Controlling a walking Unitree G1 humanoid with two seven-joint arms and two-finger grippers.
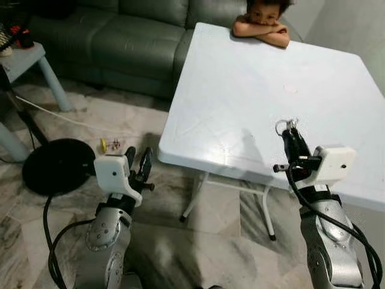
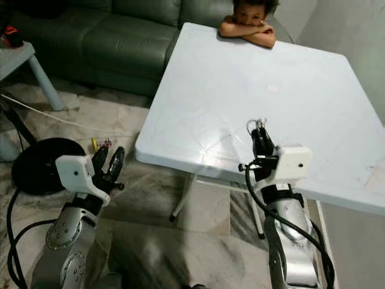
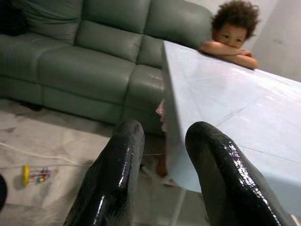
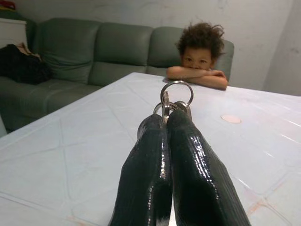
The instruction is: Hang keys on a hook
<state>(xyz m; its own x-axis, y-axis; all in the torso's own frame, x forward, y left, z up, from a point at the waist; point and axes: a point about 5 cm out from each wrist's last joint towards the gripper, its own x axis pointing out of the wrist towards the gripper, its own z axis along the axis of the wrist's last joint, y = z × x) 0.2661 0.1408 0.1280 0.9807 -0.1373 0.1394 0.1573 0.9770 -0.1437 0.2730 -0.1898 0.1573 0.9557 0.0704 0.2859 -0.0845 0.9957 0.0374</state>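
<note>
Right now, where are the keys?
The keys are clamped at the tips of the right pincer, held just above the white table near its front edge, on the robot's right side.

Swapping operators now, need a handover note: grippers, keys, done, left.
Right gripper: shut on the keys, held above the white table, ring sticking out past the fingertips.
Left gripper: open, holding nothing, low beside the table's left edge, over the floor.
Person leaning on the far table edge.
Done: keys picked up.
Left: find a hook and hang the keys on it.
</note>
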